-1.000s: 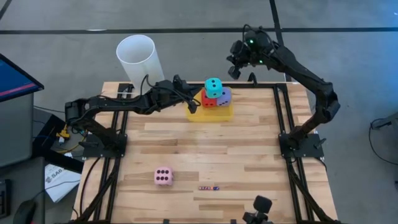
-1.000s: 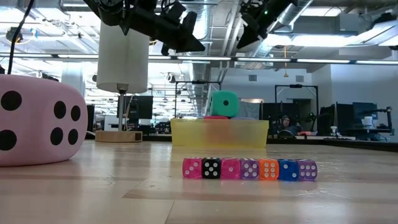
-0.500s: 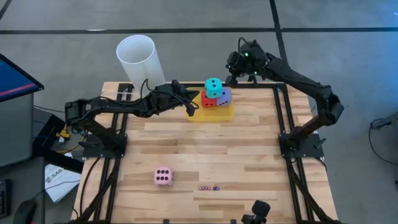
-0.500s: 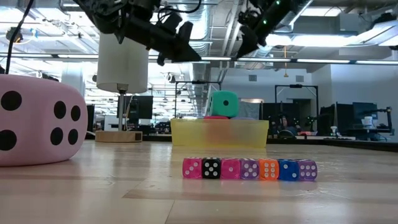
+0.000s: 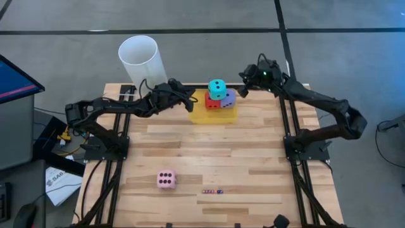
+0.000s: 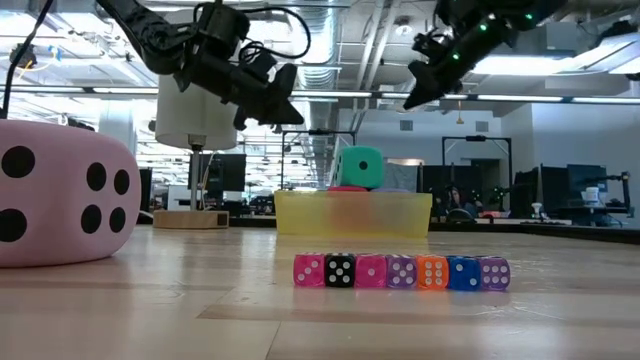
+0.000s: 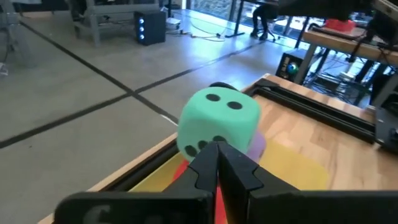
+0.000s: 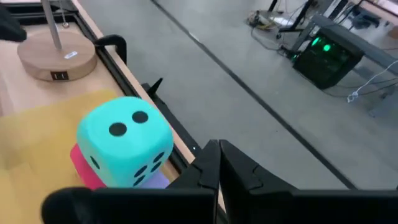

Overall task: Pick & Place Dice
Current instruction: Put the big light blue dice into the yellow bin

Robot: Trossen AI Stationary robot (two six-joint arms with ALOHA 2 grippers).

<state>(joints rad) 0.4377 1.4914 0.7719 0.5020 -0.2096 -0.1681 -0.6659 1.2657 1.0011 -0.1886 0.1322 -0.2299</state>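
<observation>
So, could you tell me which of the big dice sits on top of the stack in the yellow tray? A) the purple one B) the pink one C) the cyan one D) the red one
C: the cyan die rests on the red die and purple die in the yellow tray; the pink die lies apart, near the table's front.

My left gripper (image 5: 190, 103) and right gripper (image 5: 242, 89), both with fingers pressed together, flank the yellow plastic tray (image 5: 197, 116) at the table's far edge, narrowing side access to the cyan soft cube (image 5: 217, 88) stacked on top. The cyan cube's top is unobstructed. Bare wooden tabletop (image 5: 215, 149) lies open between the tray and the pink soft cube (image 5: 166, 179).
</observation>
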